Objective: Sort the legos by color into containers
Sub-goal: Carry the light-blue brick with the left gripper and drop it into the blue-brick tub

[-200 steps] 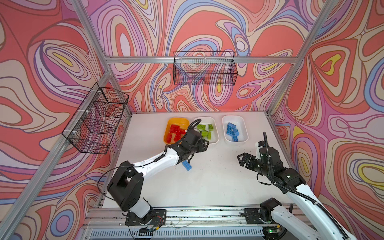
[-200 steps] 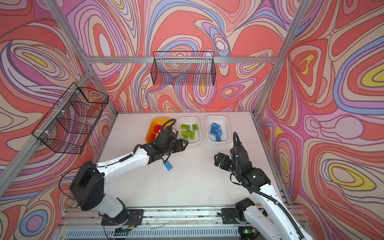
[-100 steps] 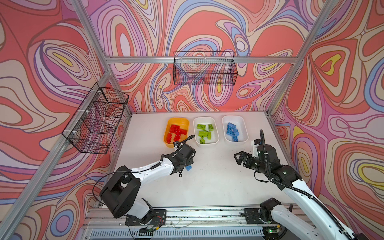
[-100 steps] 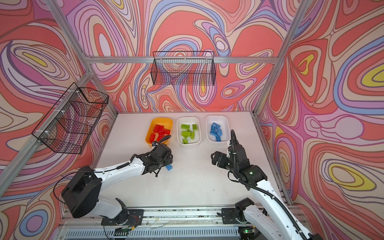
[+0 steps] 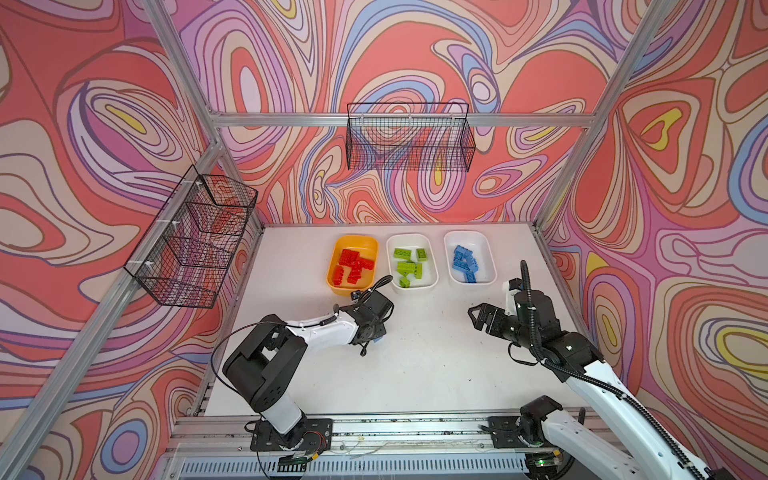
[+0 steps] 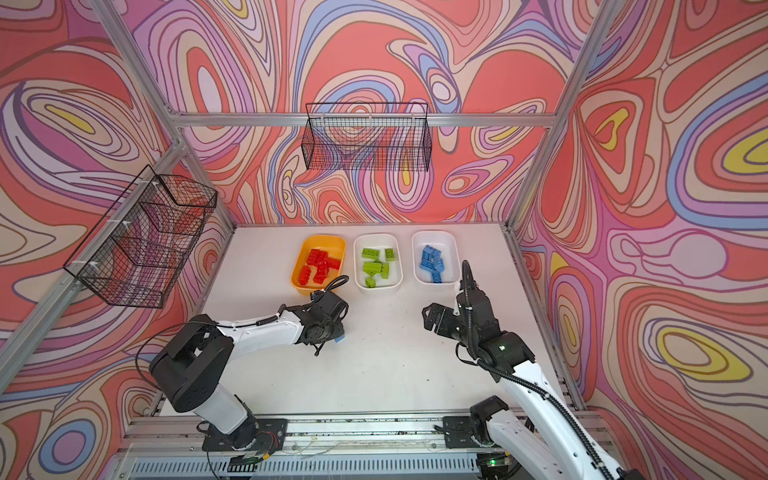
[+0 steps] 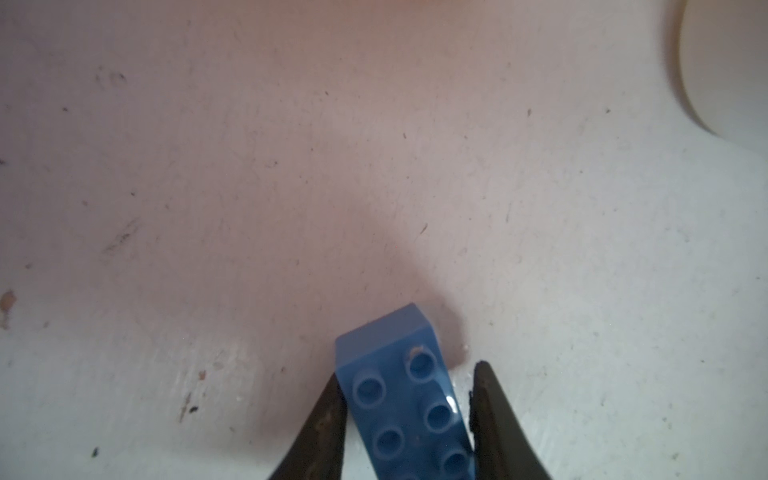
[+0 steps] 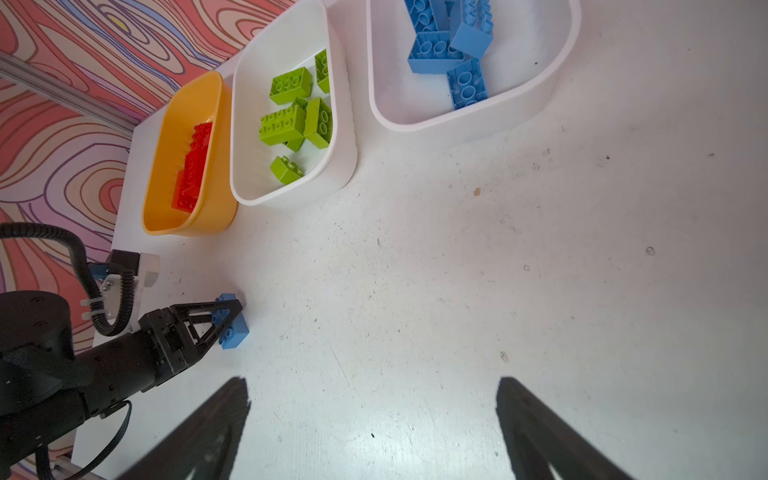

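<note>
Our left gripper point(image 7: 409, 370) has dropped to the table point(image 5: 415, 374) and pinched shut on the last loose blue brick point(image 8: 235, 337), mid-table, well short of its white tub point(image 5: 493, 266). The right gripper point(image 5: 473, 319) waits, jaws spread. One carry remains, we reckon.

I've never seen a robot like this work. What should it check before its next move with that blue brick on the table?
1. Grip: ok. The left gripper is shut on the blue brick, which sits skewed between its fingers.
2. Brick lifted: not ok; it rests on the table.
3. Room in the blue-brick tub: ok, bare floor shows.
4. Route there: cannot tell; the open right gripper hovers in front of that tub.
5. Other sorting: ok; red bricks in the yellow tub, green bricks in the middle tub.
</note>
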Controlling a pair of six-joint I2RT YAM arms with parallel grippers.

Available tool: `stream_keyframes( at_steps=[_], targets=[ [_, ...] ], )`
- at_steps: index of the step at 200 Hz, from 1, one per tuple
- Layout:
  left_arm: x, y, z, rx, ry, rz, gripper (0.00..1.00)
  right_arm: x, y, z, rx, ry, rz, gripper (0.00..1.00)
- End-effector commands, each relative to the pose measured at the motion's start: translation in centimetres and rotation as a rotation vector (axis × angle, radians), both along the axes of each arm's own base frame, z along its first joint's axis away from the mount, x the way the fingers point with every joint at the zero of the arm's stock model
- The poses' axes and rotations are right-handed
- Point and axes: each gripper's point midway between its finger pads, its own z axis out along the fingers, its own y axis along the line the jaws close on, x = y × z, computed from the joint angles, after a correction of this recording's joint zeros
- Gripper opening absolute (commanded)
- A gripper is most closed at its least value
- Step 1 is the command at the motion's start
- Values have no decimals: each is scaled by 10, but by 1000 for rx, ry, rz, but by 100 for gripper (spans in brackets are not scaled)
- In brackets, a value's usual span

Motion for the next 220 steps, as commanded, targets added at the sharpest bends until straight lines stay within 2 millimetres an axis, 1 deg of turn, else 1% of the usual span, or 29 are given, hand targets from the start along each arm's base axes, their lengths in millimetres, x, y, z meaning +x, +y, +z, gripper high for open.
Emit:
stream_keyframes(
  at_steps=[1,20,46,67,85,99,117,129,133,141,145,168,183,185,188,206,220],
  targets=[
    [-14,3,-5,47,67,-11,22,1,0,-13,-4,13,1,98],
    [-16,-1,2,103,77,-53,16,3,2,-18,-1,18,2,98],
    [-10,-16,18,134,59,-108,15,10,8,-13,3,12,22,98],
    [-5,-29,24,120,49,-137,15,12,8,-7,-1,-1,27,98],
    [5,-45,34,100,28,-171,15,9,4,-5,-6,-10,14,98],
    [18,-61,44,79,-1,-209,15,6,0,-3,-10,-18,-1,98],
    [41,-89,63,56,-51,-271,16,1,-5,1,-16,-27,-19,98],
    [61,-112,79,36,-92,-319,16,-1,-9,5,-24,-32,-29,98],
    [67,-120,88,23,-112,-336,16,-2,-10,6,-25,-32,-35,98],
    [79,-136,95,12,-136,-363,16,-3,-12,8,-26,-37,-43,98],
    [87,-145,104,-2,-158,-378,16,-4,-12,9,-27,-39,-44,98],
    [121,-190,129,-66,-250,-451,16,-7,-18,14,-35,-45,-67,98],
    [140,-219,137,-118,-303,-500,17,-9,-21,16,-40,-45,-80,98],
    [142,-222,135,-121,-304,-504,17,-9,-21,17,-40,-47,-82,98],
    [145,-227,140,-132,-321,-506,18,-9,-22,18,-39,-47,-84,98],
    [163,-249,134,-165,-362,-531,18,-10,-24,23,-36,-56,-98,98],
    [171,-267,129,-210,-386,-549,19,-11,-26,25,-37,-60,-108,98]
  ],
)
